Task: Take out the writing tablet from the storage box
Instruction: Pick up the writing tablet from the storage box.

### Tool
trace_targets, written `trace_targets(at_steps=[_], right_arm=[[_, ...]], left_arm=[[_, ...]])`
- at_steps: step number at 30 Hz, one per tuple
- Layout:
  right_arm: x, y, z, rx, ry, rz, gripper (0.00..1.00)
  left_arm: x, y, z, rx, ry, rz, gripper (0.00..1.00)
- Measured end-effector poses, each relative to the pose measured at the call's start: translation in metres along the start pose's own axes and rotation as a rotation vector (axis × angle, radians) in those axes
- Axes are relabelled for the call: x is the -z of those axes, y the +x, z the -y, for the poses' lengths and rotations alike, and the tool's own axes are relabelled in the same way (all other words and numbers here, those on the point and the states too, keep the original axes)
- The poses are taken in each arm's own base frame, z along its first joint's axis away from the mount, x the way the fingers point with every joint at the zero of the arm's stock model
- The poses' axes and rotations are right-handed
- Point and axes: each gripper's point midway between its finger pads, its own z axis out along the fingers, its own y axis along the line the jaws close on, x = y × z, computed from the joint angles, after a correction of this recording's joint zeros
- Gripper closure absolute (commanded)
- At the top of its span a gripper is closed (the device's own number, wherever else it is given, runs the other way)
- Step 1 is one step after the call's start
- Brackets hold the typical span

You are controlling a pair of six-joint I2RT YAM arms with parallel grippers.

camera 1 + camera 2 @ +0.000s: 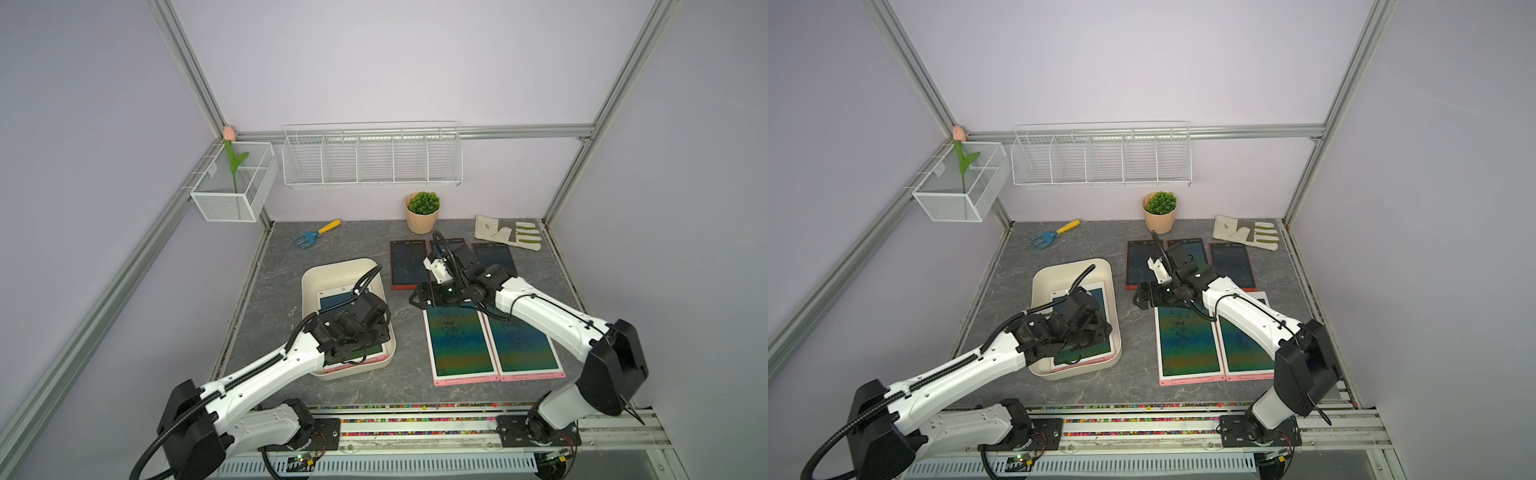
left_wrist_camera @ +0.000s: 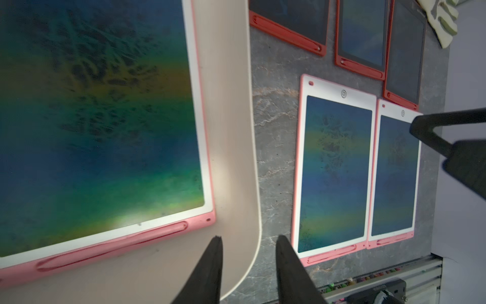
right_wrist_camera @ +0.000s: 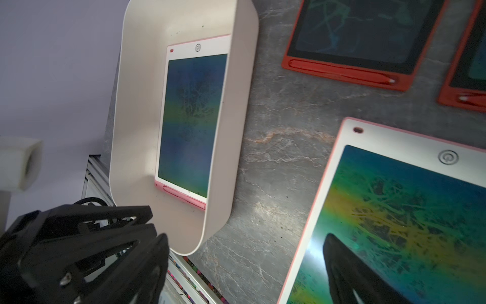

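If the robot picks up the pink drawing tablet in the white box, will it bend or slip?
The writing tablet looks like a thin, hard slab, so it probably stays stiff. Its glossy screen may be slippery. It lies flat in the storage box, close to one wall, so getting under an edge could be tricky.

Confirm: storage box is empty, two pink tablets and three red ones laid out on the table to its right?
Not empty. The storage box still holds a pink-framed writing tablet, clear in the right wrist view. Two pink tablets and three red ones on the table are right.

I see the cream storage box [image 1: 332,270] on the desk's left side, a pink-edged writing tablet [image 3: 192,121] lying flat inside, screen up.
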Motion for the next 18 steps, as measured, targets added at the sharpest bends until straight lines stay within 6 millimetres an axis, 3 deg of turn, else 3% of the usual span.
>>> trace_targets(at_steps=[3, 8, 11, 18], right_arm=[[-0.02, -0.004, -0.028, 0.052, 0.0, -0.022, 0.09], [-0.058, -0.006, -0.057, 0.114, 0.057, -0.054, 0.09], [-0.079, -0.007, -0.07, 0.146, 0.103, -0.066, 0.09], [-0.118, -0.008, -0.089, 0.196, 0.176, -0.09, 0.08]], left_arm=[[0.015, -0.022, -0.044, 0.084, -0.07, 0.072, 0.6], [0.037, -0.041, -0.114, 0.226, -0.18, 0.15, 0.55], [0.038, -0.045, -0.135, 0.283, -0.21, 0.148, 0.55], [0.029, -0.045, -0.149, 0.306, -0.263, 0.109, 0.54]])
